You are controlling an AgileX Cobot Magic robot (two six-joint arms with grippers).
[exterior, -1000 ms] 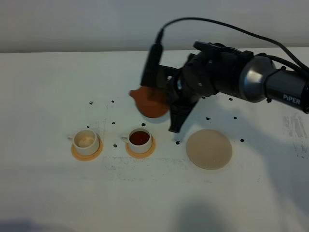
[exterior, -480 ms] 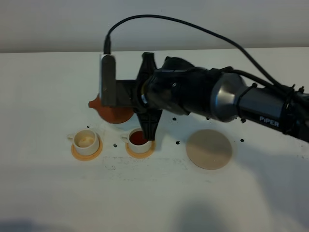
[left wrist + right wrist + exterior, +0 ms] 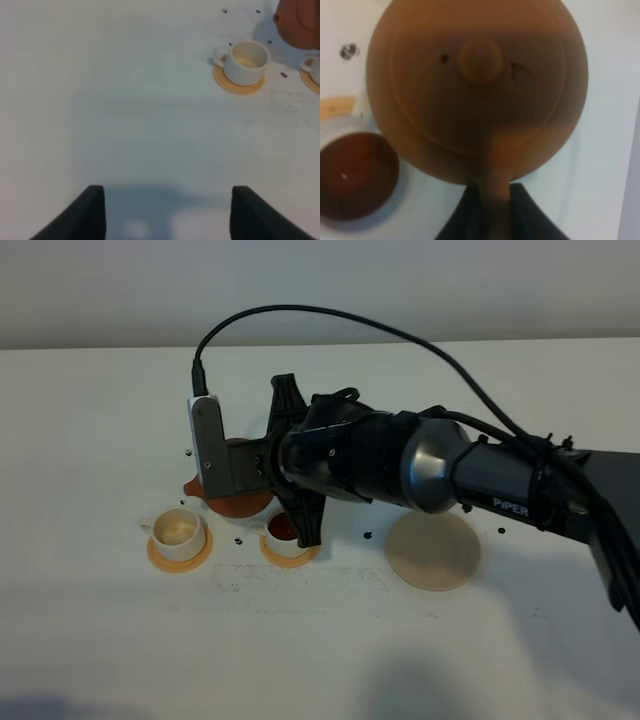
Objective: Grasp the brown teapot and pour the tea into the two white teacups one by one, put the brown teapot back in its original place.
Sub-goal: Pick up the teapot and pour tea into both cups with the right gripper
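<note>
right fingers [image 3: 522,212]: pinching the loop handle of the squat reddish-brown clay teapot [image 3: 477,85]
teapot: held off the white surface [image 3: 125,125], body just past the fingertips, lid knob facing the wrist camera
tea cup: small white teacup holding dark tea [image 3: 355,175], on an orange saucer, just beside the right fingers
second cup: matching white teacup, pale inside [image 3: 180,530], beyond the teapot's spout; well ahead of the left fingers
left fingers [image 3: 92,215]: spread, nothing between them
coaster: flat round pale beige disc [image 3: 433,550], behind the right fingers, beside the arm
</note>
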